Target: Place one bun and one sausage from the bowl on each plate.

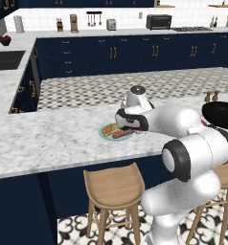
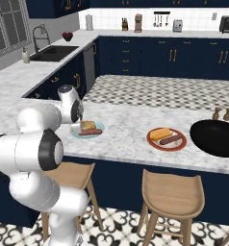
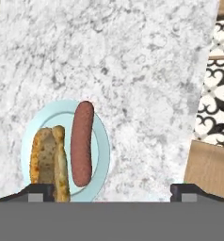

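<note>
Broadly, the grey-and-white marble tabletop ran across the scene as a long island, with wooden stools tucked under its near edge and a patterned tile floor beyond it; the white arm reached over the near edge toward the left part of the tabletop. The bowl, wide, shallow and all black, sat at the right end of the tabletop, just in front of two small brown shakers; no food showed inside it from these angles. The red-rimmed plate lay to the left of the bowl, close by but not touching it, and carried a bun with a sausage lying alongside; the light blue plate lay further left, well apart from the red-rimmed one. On the blue plate a second bun lay side by side with a second sausage, the two close together and roughly parallel; the sausage rested flat on the plate. The gripper hung just above the blue plate with its jaws spread wide; its dark fingertips stood far apart at the bottom of the hand view, and nothing was between them; the sausage lay free on the plate below.
</note>
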